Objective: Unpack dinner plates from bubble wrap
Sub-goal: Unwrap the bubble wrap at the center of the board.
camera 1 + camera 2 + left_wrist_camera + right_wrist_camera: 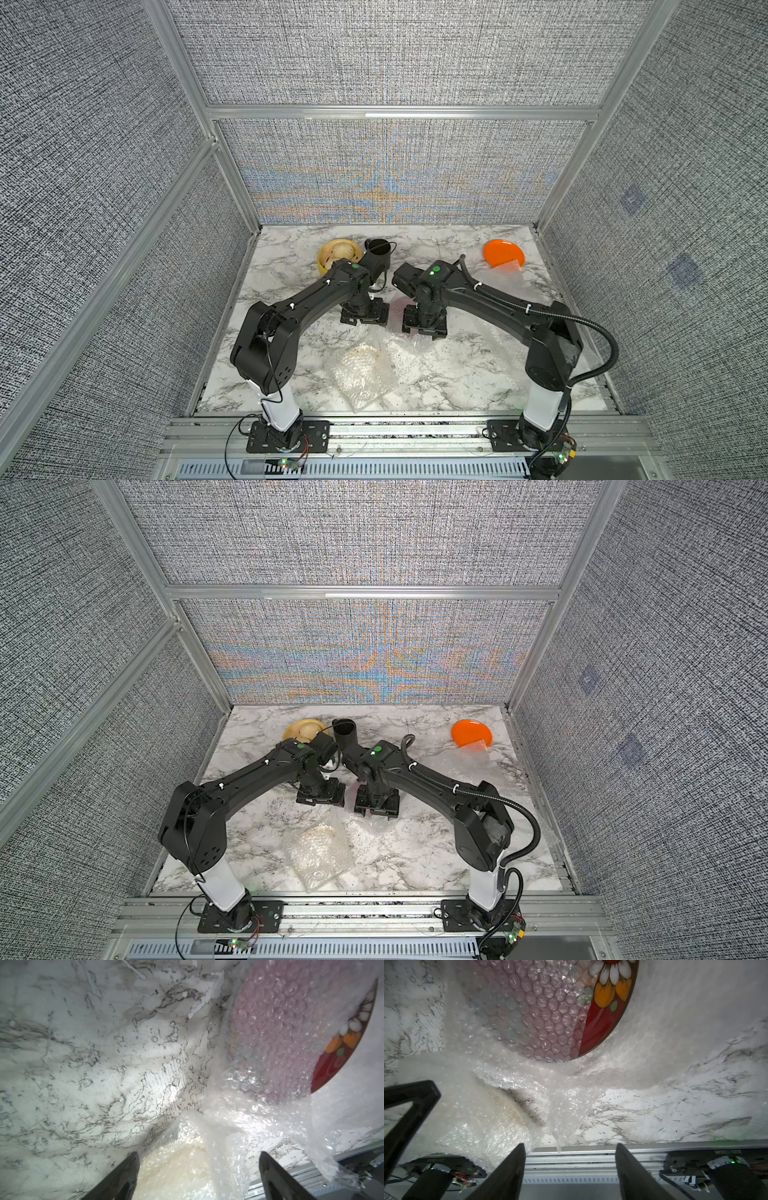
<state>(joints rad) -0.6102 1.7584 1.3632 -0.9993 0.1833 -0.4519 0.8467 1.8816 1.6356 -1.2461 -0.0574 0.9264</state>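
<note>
Orange plate sits bare at the back right of the table with a loose sheet lapping its near edge, so that one looks done. The red plate lies flat mid-table between the two arms. Wrap covers most of it and only a slice of the flowery rim shows.

Both tools hang just above that bundle. Left tool is spread wide with nothing in it. Right tool is parted too, released. A crumpled tip of wrap points into its gap, but neither finger touches it.

My guess is that the flap is bunched toward the front so it can be pinched and peeled off. The cream plate is fully bundled near the front edge, probably last in line.
</note>
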